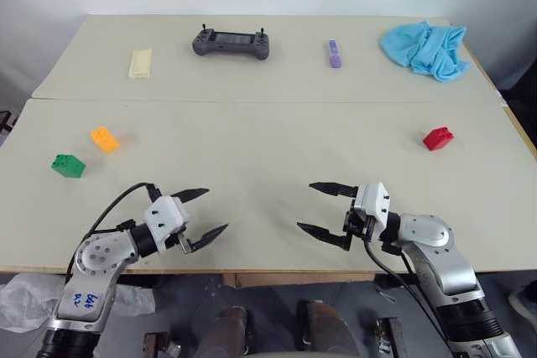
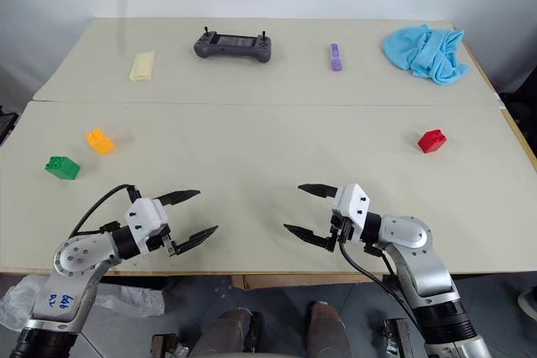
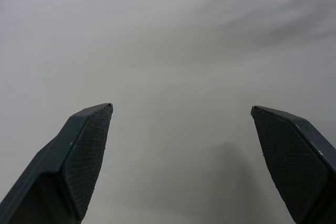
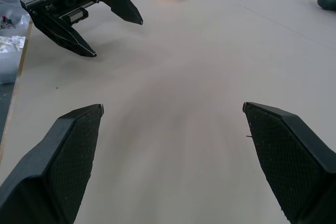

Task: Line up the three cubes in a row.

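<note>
step: starting on cubes | left gripper (image 1: 205, 211) hovering, fingers apart, empty | right gripper (image 1: 317, 206) likewise | advice: fetching red cube (image 1: 437, 138) leftward toward green cube (image 1: 68, 165), orange cube (image 1: 104, 139)

Both arms are silver-grey metal with rounded joint housings and ribbed black cuffs. Each ends in a white block carrying a pincer, the left pincer (image 1: 203, 214) and right pincer (image 1: 323, 207), of two black, pointed, textured fingers (image 3: 86, 156). Black cables loop along each wrist; blue handwriting marks the left forearm.
</note>
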